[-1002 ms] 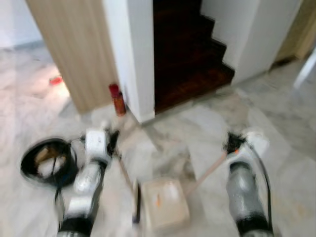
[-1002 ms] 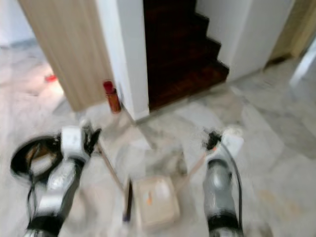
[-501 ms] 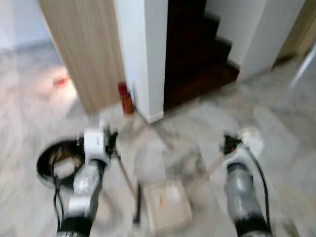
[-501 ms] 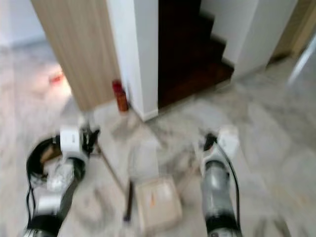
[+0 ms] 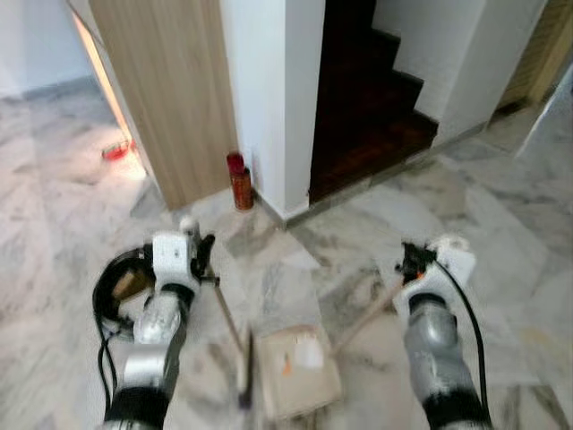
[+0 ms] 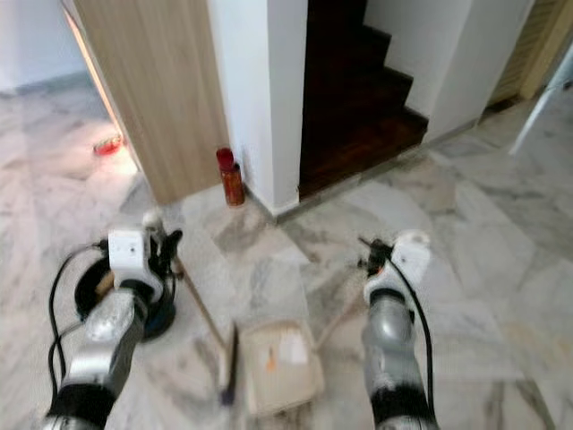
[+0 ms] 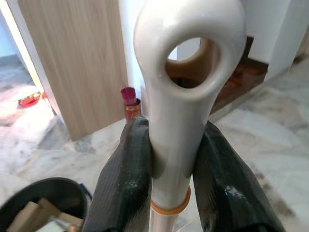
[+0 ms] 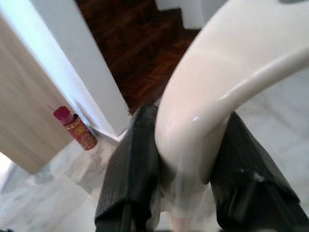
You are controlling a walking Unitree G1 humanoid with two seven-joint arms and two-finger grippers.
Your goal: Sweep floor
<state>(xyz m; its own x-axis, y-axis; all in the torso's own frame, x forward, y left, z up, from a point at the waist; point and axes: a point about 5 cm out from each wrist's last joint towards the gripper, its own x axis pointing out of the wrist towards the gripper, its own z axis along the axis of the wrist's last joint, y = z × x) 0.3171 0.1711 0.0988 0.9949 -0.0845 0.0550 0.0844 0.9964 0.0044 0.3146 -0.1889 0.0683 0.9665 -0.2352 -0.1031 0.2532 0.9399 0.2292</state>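
Between left gripper (image 7: 171,159) fingers: broom handle (image 7: 186,87).

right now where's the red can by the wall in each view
Left eye: can on the floor at the white pillar's foot, above centre-left.
Right eye: same spot, upper centre-left.
Left wrist: behind the left hand's broom handle, mid-left.
Right wrist: lower left, beside the dustpan handle.
Shared landmark: the wood panel next to it.

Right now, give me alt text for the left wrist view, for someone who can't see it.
The left gripper clamps a cream broom handle with a hanging hole at its end. Behind stand a wooden panel, a red canister on marble floor, and dark stairs.
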